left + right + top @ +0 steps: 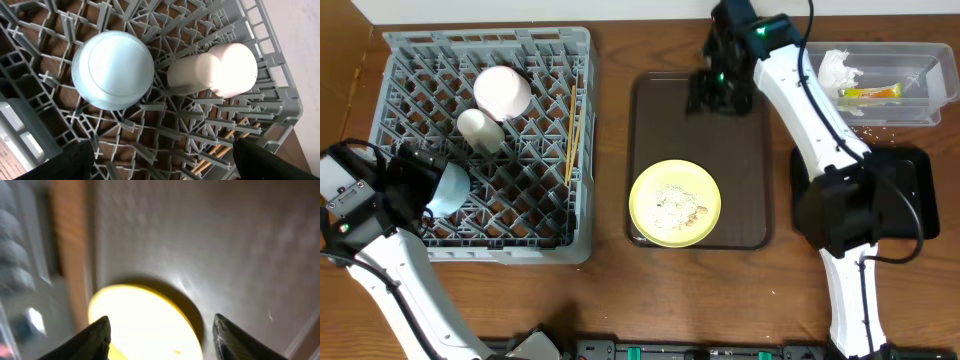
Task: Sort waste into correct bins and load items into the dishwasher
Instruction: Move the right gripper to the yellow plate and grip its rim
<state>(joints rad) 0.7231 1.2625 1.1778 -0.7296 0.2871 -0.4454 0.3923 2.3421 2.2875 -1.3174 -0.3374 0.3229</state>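
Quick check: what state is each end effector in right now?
Left end effector: open, holding nothing.
Right end effector: open, holding nothing.

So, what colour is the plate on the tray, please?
Pale yellow plate, clearest in the overhead view.

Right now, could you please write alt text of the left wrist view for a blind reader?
A light blue bowl sits upside down in the grey dish rack, seen from above between the open left gripper's dark fingers. To its right lie a small white cup and a white bowl, close together; thin wooden chopsticks show at lower right.
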